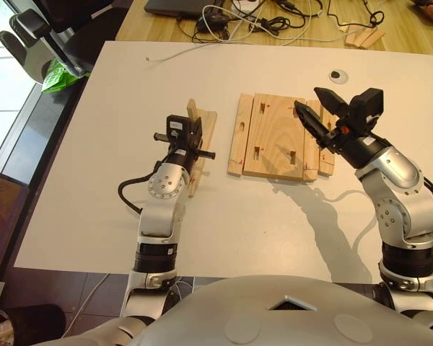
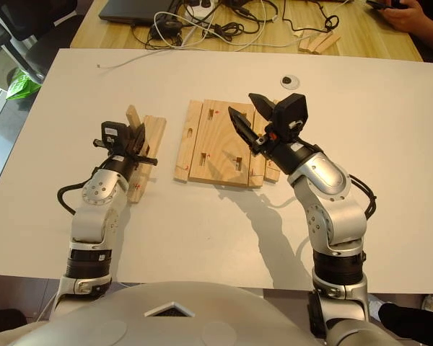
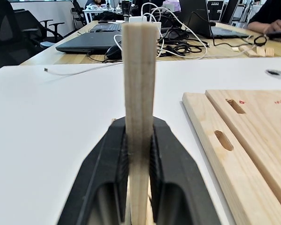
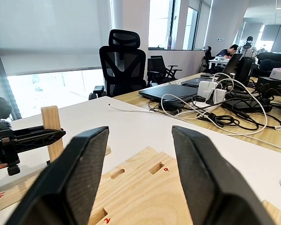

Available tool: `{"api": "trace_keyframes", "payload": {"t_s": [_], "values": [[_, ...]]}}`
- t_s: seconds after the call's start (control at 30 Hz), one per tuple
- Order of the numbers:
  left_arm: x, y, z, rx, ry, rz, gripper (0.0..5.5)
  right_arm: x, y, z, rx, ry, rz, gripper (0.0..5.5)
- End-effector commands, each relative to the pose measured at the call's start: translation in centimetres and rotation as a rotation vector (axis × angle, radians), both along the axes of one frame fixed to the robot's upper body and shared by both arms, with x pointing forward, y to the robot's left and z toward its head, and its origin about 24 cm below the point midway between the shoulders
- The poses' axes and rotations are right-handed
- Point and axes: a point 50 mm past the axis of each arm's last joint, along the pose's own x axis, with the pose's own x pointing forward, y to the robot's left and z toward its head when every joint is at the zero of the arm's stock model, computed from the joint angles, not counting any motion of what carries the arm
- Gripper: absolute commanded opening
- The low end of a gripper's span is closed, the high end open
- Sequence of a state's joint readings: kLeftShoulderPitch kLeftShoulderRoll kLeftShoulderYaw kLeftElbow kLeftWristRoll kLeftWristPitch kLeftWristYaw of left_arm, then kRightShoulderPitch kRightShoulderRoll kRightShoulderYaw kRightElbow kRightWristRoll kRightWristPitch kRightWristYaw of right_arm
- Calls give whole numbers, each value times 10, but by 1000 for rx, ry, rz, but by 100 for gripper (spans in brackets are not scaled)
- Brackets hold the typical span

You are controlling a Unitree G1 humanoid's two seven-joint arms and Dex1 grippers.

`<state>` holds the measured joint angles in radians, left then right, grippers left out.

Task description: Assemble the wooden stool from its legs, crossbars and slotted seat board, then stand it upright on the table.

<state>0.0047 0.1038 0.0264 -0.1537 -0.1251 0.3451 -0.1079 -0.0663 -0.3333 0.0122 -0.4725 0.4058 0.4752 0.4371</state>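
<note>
Slotted seat board (image 1: 274, 137) lies flat at the centre of the surface (image 1: 130, 216). The right pincer (image 1: 307, 99), released, hovers above its right edge. The left pincer (image 1: 195, 134), to the board's left and apart from it, grasps an upright wooden bar (image 3: 139, 70).

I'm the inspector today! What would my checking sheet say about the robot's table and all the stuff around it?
Surface: white table, with things lying flat on it.
Job's things: slotted seat board lies flat mid-table, a wooden strip along its left side; other wooden pieces are farther left.
Clutter: small white round thing with a black spot beyond the board.
Grippers: left gripper shut on an upright wooden piece; right gripper open above the board's right edge.
Cables: thin white cable on the table's far side; tangle of cables on the wooden desk behind.
Surroundings: laptop on that desk; black office chair.
</note>
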Motion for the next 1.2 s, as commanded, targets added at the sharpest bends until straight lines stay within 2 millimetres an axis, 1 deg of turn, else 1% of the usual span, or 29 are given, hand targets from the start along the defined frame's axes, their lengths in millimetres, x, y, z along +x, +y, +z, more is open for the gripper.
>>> {"api": "trace_keyframes", "payload": {"t_s": [0.03,0.1,0.2,0.3,0.43,0.47,0.5,0.6,0.73,0.83,0.97,1.07,1.13,1.2], "values": [[-21,20,-38,-84,177,93,41,0,-5,3,-9,-6,-14,249],[-26,24,-41,-77,166,82,41,1,-6,4,-12,-9,-14,249],[-32,22,-42,-30,152,23,41,1,-6,6,-14,-11,-14,249],[-28,19,-36,2,108,-3,41,1,-5,6,-14,-12,-10,249],[0,16,6,-7,-72,0,41,2,-3,7,-11,-17,-4,249],[5,15,15,-9,-103,-2,41,2,-3,7,-11,-18,-3,249],[11,14,28,-20,-148,-6,41,3,-3,7,-10,-20,-2,249],[23,9,60,-46,-249,-16,41,4,-1,8,-9,-23,3,249],[29,0,94,-75,-342,-47,41,3,0,8,-7,-24,5,249],[30,-5,123,-76,-428,-78,41,3,0,9,-5,-25,5,249],[28,-6,146,-64,-488,-88,41,3,0,10,-3,-28,9,249],[28,-6,172,-57,-556,-102,41,3,1,12,-2,-32,12,249],[28,-7,174,-75,-547,-110,41,3,1,13,-2,-33,14,249],[29,-10,152,-84,-463,-114,41,3,1,13,-1,-32,15,249]]}}
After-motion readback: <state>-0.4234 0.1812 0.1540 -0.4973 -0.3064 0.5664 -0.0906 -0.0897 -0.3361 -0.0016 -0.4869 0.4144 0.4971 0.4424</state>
